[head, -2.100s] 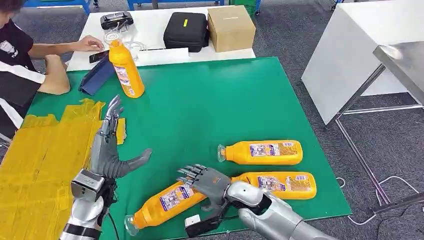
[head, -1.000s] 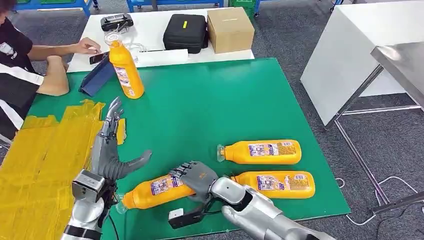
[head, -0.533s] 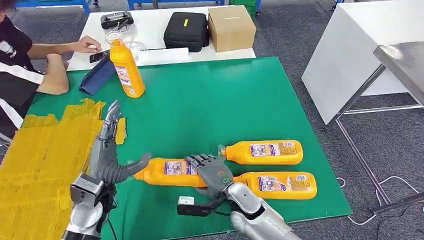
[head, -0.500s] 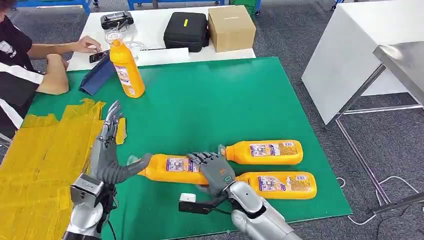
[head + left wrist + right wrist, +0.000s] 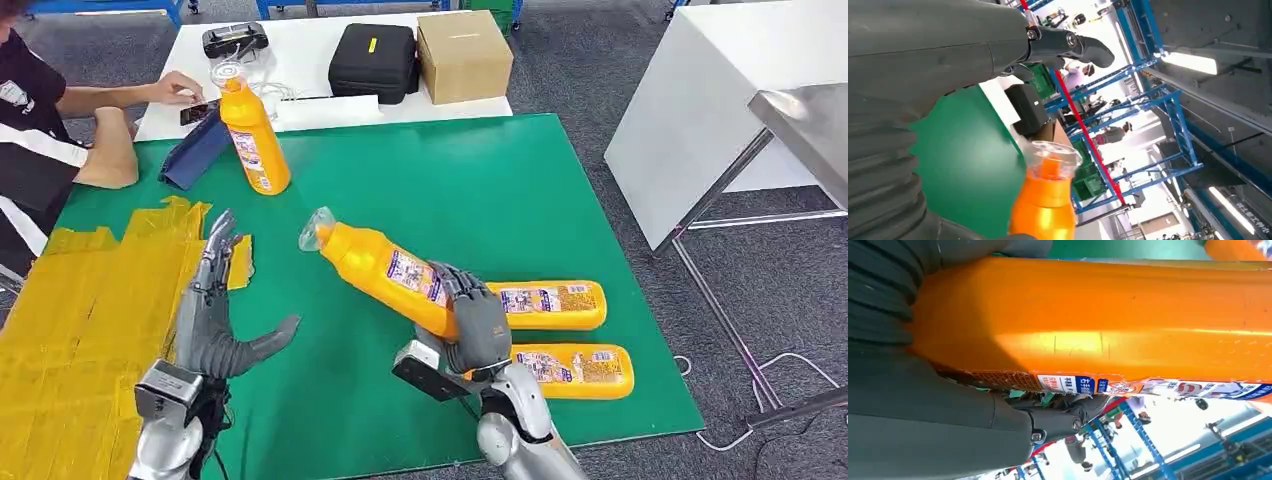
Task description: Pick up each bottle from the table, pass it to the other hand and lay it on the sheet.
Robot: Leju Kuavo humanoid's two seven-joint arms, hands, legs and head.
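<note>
My right hand [image 5: 478, 325] grips an orange bottle [image 5: 385, 271] by its lower body and holds it above the green table [image 5: 470, 180], tilted, with its clear cap [image 5: 317, 230] pointing up and to the left; its orange side [image 5: 1098, 325] shows close up in the right wrist view. My left hand [image 5: 215, 310] is held up with its fingers spread and thumb out, holding nothing, left of the bottle. In the left wrist view the bottle's cap [image 5: 1050, 155] is near. Two more orange bottles [image 5: 550, 303] [image 5: 572, 368] lie on the table behind my right hand. The yellow sheet [image 5: 80, 330] lies at the left.
Another orange bottle [image 5: 254, 135] stands upright at the table's far left beside a dark blue pouch [image 5: 193, 153]. A person [image 5: 50, 130] sits at the far left. A white table behind holds a black case [image 5: 372, 62] and a cardboard box [image 5: 462, 55].
My right hand has lifted the bottle off the table and swung it up, so the cap now points up-left instead of lying flat near my left thumb. The left hand stayed nearly still.
</note>
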